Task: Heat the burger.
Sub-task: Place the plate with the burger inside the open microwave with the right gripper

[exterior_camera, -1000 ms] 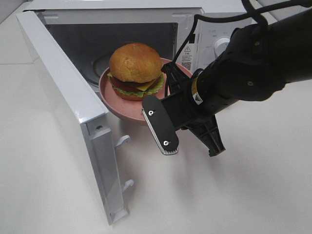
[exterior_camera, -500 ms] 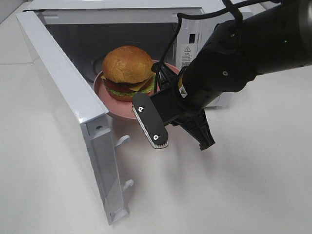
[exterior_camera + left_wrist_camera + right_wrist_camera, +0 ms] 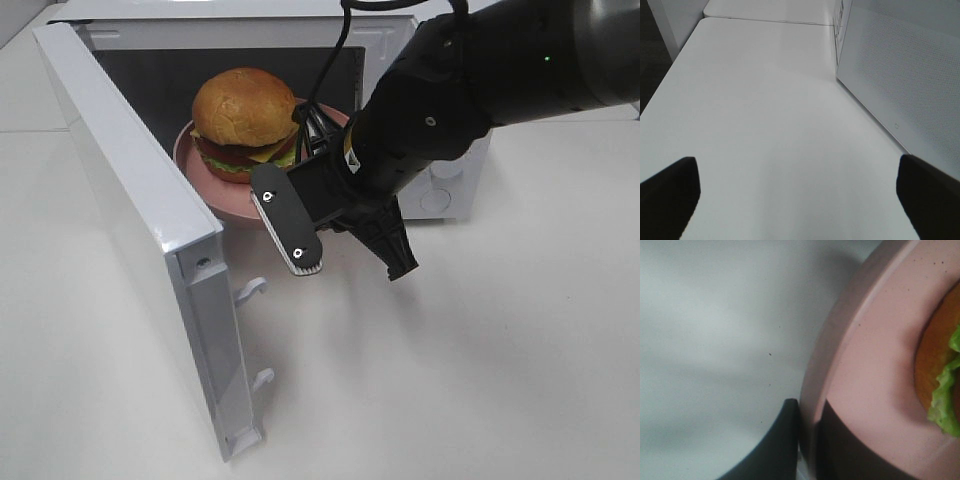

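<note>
Exterior high view shows us the right arm (image 3: 480, 90) coming in from the right and bending down and leftward to the open mouth of the microwave (image 3: 440, 190). Its wrist is turned so that black parts of the tool head point out toward the camera, and they hide the fingertips from above. The door (image 3: 130, 200) stands swung wide on the left.

From the right wrist camera we see the right gripper (image 3: 809, 440) with its two dark fingers pressed close on the rim of the pink plate (image 3: 195, 170), one finger under the edge and one on the upper face. The jaws pinch that rim and nothing else.

On the plate sits the burger (image 3: 245, 115), upright and roughly centred, its golden bun on top with lettuce, cheese and a red layer showing beneath. It touches neither finger. Plate and burger are at the front of the cavity, with the near rim reaching out past the opening above the white table (image 3: 480, 380). We cannot tell whether the plate rests on anything inside.

Through the left wrist camera we see the left gripper (image 3: 800, 200) with its jaws spread wide and holding nothing, over bare table. A white dotted panel (image 3: 900, 75) stands close beside it.
</note>
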